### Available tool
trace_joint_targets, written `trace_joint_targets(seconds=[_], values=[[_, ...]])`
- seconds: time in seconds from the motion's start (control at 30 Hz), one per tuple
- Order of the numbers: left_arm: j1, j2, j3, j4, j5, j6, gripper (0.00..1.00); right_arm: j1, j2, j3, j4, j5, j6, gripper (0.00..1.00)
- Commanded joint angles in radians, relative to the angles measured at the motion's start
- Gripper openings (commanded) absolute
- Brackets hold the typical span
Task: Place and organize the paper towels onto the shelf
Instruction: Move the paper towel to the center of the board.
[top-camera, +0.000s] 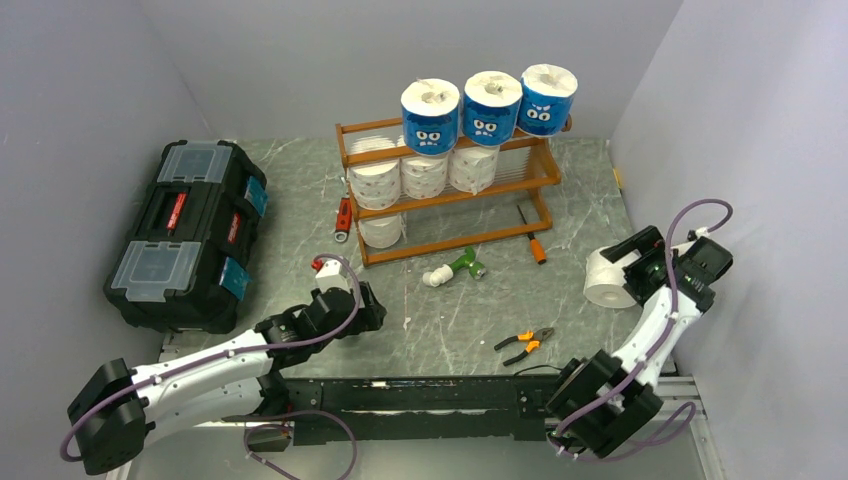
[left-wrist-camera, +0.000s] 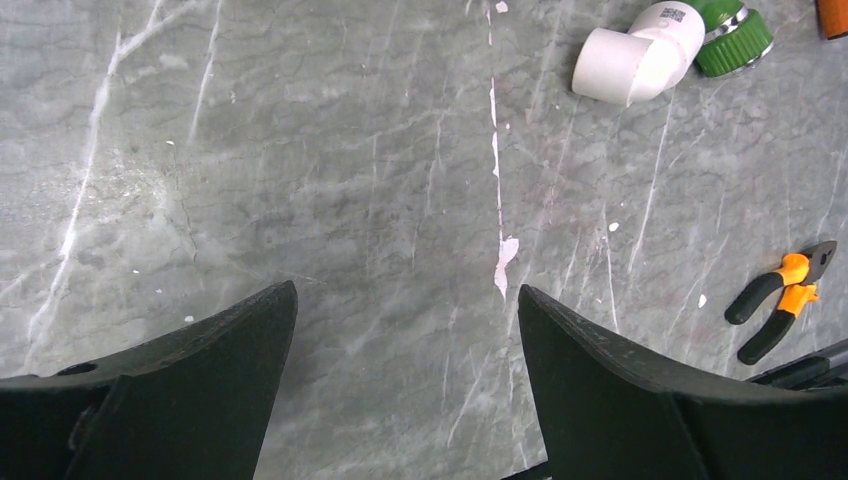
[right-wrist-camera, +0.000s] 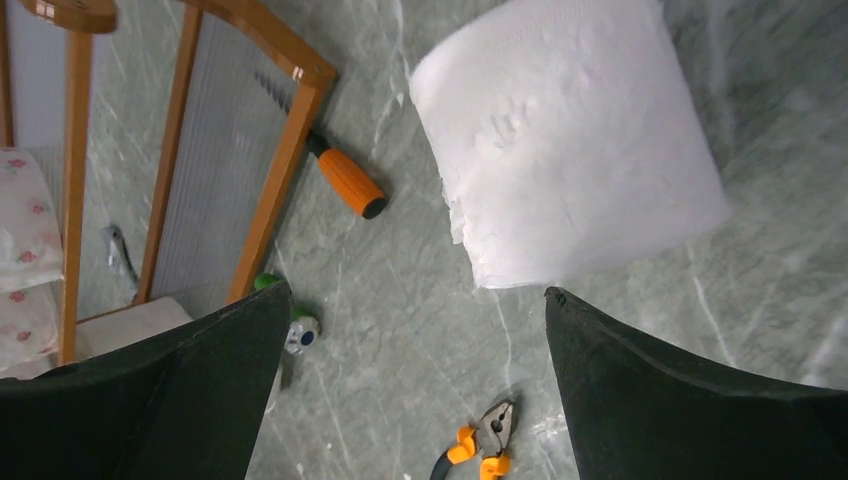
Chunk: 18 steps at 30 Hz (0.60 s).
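Observation:
The orange-brown shelf (top-camera: 455, 196) stands at the back of the table. Three blue-wrapped paper towels (top-camera: 491, 108) sit on its top tier, three white rolls (top-camera: 424, 175) on the middle tier and one white roll (top-camera: 381, 230) on the bottom tier. One loose white roll (top-camera: 608, 278) lies on the table at the right. My right gripper (top-camera: 640, 265) is open and empty just beside it; the right wrist view shows that roll (right-wrist-camera: 570, 140) just ahead of the open gripper (right-wrist-camera: 415, 300) and the shelf frame (right-wrist-camera: 290, 130) at left. My left gripper (top-camera: 375, 310) is open and empty over bare table (left-wrist-camera: 405, 295).
A black toolbox (top-camera: 185, 235) sits at the left. A green-and-white tool (top-camera: 452, 268) lies before the shelf, orange pliers (top-camera: 525, 343) near the front, an orange-handled screwdriver (top-camera: 539, 250) by the shelf's right leg, a red tool (top-camera: 343, 218) by its left. Grey walls enclose the table.

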Motion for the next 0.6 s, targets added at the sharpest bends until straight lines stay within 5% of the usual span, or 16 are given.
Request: trace_joint_targets(seconds=[0.0, 0.23, 0.57], values=[[-0.005, 0.0, 0.045, -0.005, -0.036, -0.007, 0.88, 0.0, -0.109, 0.062, 0.047, 0.084, -0.017, 1.0], [-0.007, 0.0, 0.05, -0.018, -0.04, -0.013, 0.88, -0.077, 0.024, 0.105, -0.048, 0.108, -0.055, 1.0], [-0.007, -0.04, 0.018, -0.024, -0.034, -0.019, 0.88, -0.144, 0.093, 0.041, 0.127, 0.033, -0.039, 1.0]])
